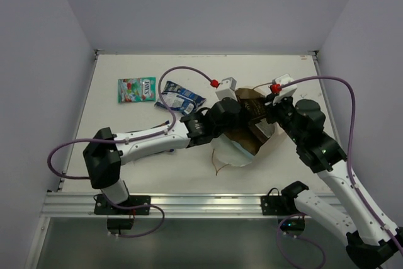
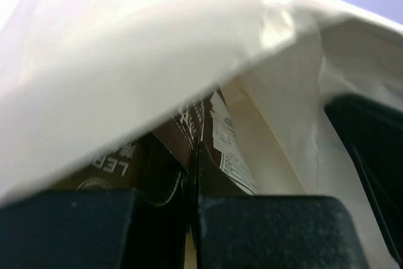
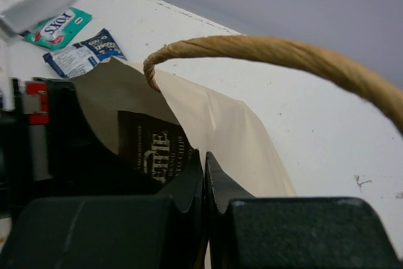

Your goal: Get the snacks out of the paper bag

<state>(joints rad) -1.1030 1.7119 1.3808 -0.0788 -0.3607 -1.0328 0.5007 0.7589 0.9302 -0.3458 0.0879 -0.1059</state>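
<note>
Jaws of left gripper (image 2: 194, 184) pinch dark packet (image 2: 217, 152); paper bag (image 1: 234, 154) opens away.

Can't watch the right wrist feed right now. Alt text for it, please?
The right gripper, shut, pinches the rim of the cream paper carrier bag, whose brown twisted-cord handle arcs overhead. A dark brown foil packet with white lettering shows inside; a green-red foil packet and a blue-white foil packet lie on the white table beyond.

I'm working in what looks like a robotics lab cell: a white table (image 1: 283, 70) boxed by plain grey walls (image 1: 189, 4), an aluminium rail (image 1: 201, 203) along its near edge
</note>
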